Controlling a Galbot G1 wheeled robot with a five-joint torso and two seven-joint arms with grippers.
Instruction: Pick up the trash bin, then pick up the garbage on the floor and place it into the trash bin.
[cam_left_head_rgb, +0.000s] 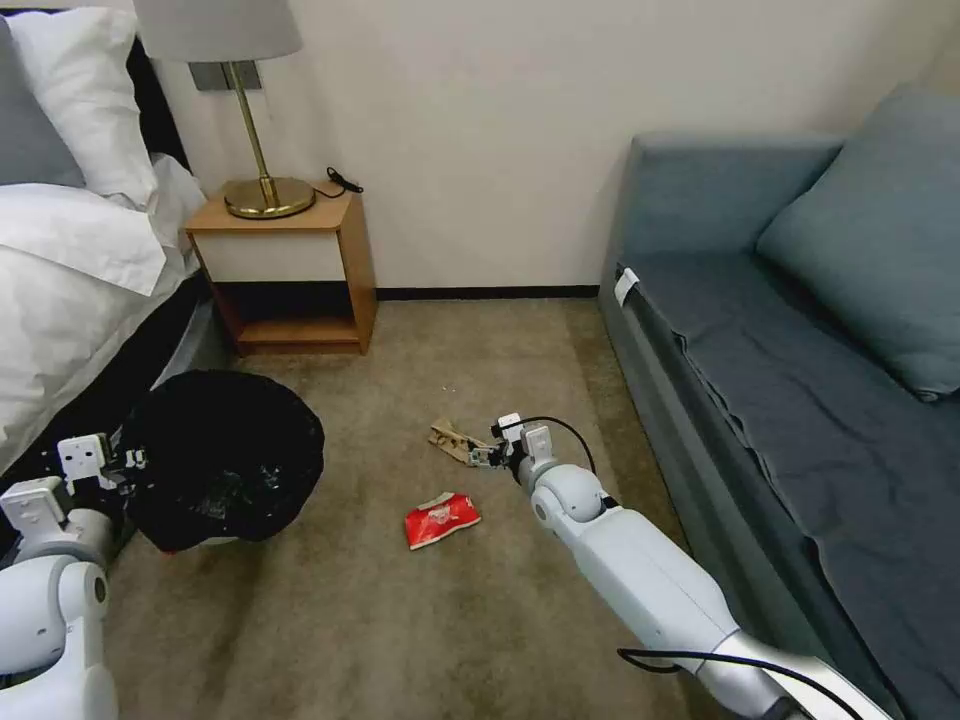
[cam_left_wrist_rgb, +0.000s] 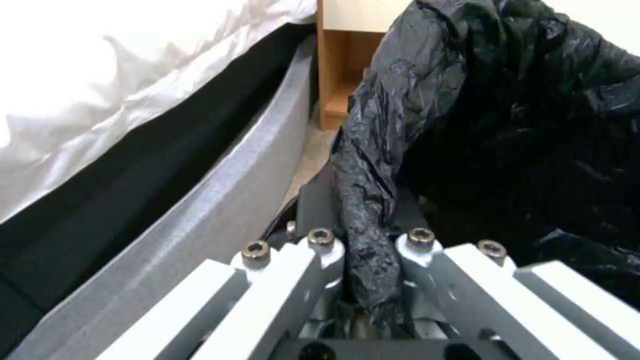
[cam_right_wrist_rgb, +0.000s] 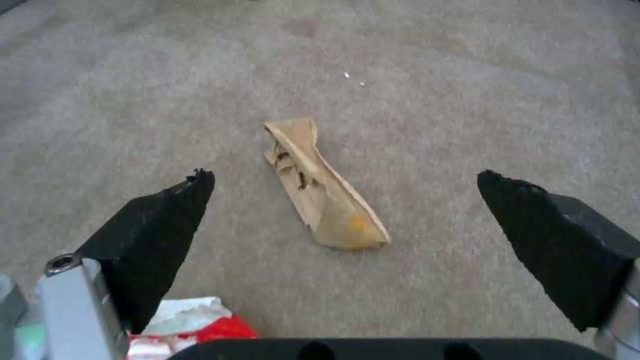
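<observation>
Left end effector (cam_left_wrist_rgb: 370, 260) clamps the trash bin's (cam_left_head_rgb: 225, 460) black bag rim beside the bed (cam_left_head_rgb: 70, 290). Right end effector (cam_right_wrist_rgb: 347, 200) is wide open, empty, over the tan paper piece (cam_right_wrist_rgb: 320, 187), near the bin.

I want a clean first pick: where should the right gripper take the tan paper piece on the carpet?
Probably across its narrower creased middle, coming straight down from above. The tan paper piece lies flat and elongated between the open fingers of the right gripper, so closing across the short width should catch its raised folds.
</observation>
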